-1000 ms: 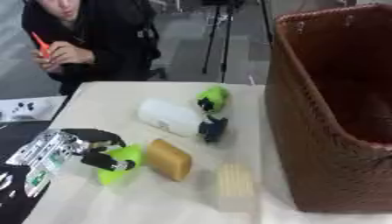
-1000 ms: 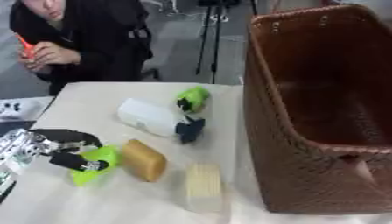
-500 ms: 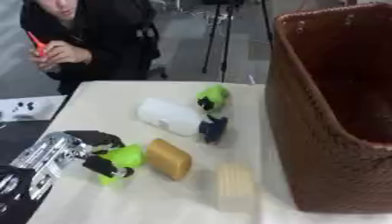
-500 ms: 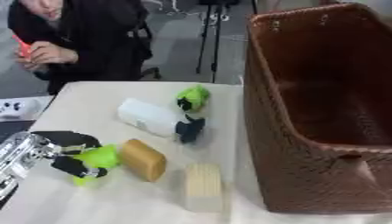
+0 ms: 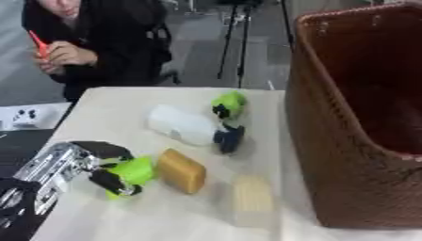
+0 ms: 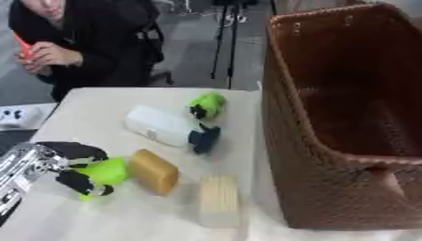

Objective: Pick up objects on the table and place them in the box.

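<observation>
L hand [image 5: 86,162] open round green toy [image 5: 132,172] | tan block [image 5: 181,170] just beside | box [image 5: 346,141] far R

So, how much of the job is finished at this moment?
Nothing can be seen in the brown woven basket yet, though its floor is dim. The left hand has its fingers open round the bright green object near the table's left edge. Still lying on the table: the tan rounded block, the pale wooden block, the white bottle with a dark cap and the small green and black object.
</observation>
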